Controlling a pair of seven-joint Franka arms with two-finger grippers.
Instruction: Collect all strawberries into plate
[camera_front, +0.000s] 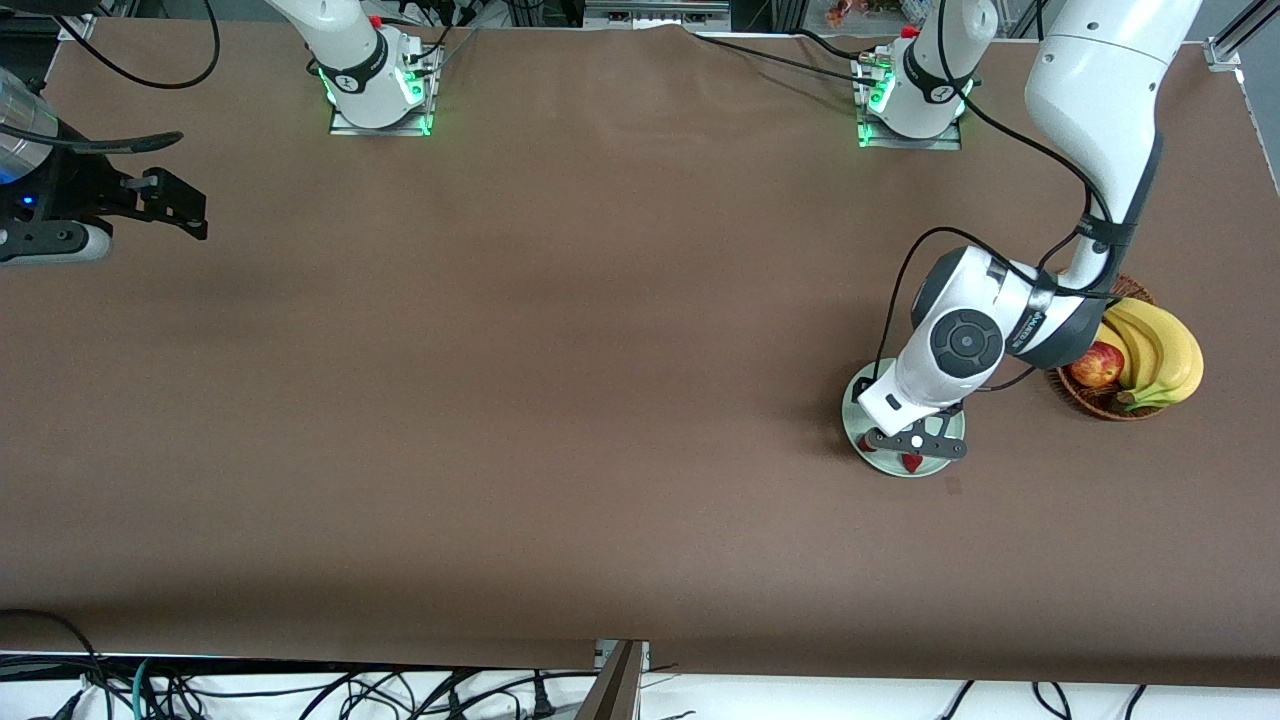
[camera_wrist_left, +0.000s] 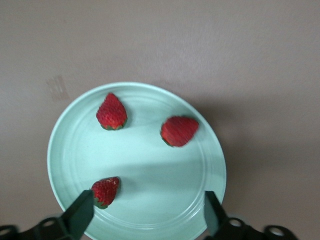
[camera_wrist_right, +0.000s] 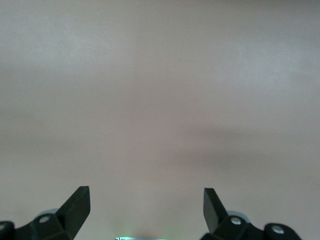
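Brown worktop, and toward the left arm's end sits the mint-green plate with all three strawberries in it, none touching. Over it hangs the left gripper, fingers spread, grasping nothing. Just beside, a wicker basket holds bananas and an apple. Right gripper waits, released, over its own edge.

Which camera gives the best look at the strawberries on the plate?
The left wrist view: all three strawberries lie unobstructed on the plate. In the front view the left gripper covers most of them; the right wrist view shows none.
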